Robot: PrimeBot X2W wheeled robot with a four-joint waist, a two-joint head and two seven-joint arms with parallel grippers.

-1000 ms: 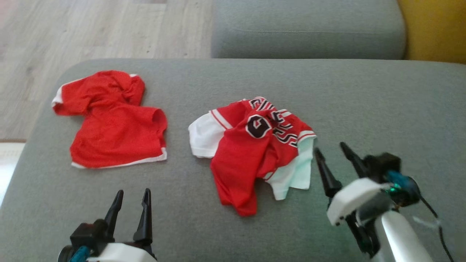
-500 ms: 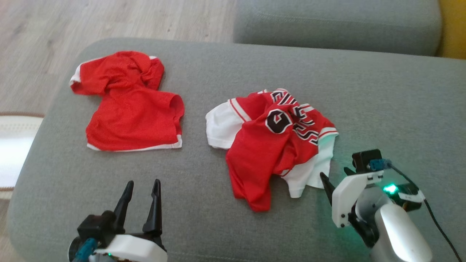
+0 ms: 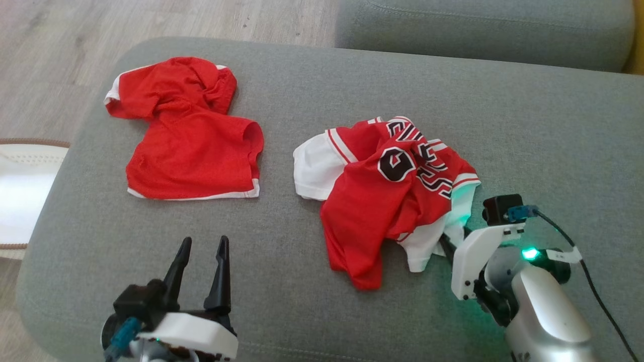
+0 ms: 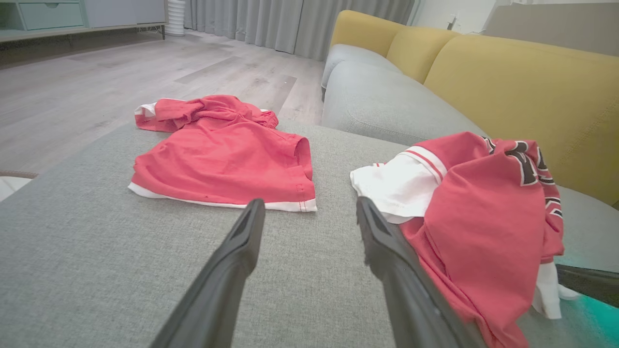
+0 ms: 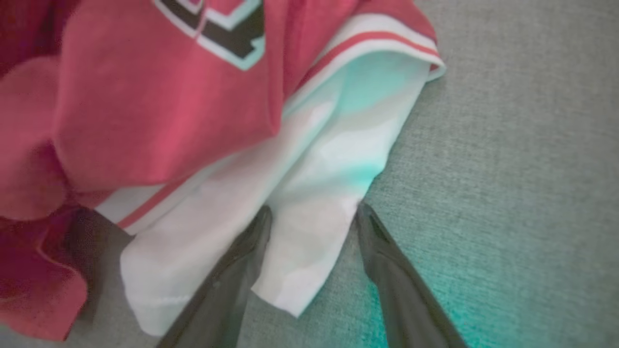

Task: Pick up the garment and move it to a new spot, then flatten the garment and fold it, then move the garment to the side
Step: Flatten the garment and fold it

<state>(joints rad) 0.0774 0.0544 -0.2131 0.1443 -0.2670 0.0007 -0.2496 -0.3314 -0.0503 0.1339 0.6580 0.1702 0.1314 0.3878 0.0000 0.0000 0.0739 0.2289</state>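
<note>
Sofa seat (image 3: 528,130): grey, carries both clothes; 2nd grey cushion (image 3: 478,25) beyond it.
Floor (image 3: 176,20): pale wood, past seat's far-left side; pale mat (image 3: 20,191) at head view's left edge.
Backrest (image 4: 508,77): yellow, seen fr. left wrist view, behind garment; grey curtains (image 4: 271,24) further off.
Plain red shirt (image 3: 193,151): crumpled, white trim, left part of seat, apart fr. garment.
Garment (image 3: 382,201): red/white w/ black lettering, bunched mid-seat; white hem flap sticks out toward robot's right.
R forearm (image 3: 548,317): pale, rises fr. lower right, wrist tipped down at hem; white bracket hides most of the fingers in head view.
L end effector (image 3: 205,241): lower left over bare seat, fingers spread wide, holding nothing; left wrist view has shirt & garment either side of its tips.
R end effector (image 5: 313,212): right wrist view only gives detail: jaws apart, straddling white hem flap, one finger over the cloth, other on seat just beside its edge; not clamped.
Green LED (image 3: 528,254): lit on R wrist, tints hem greenish.
</note>
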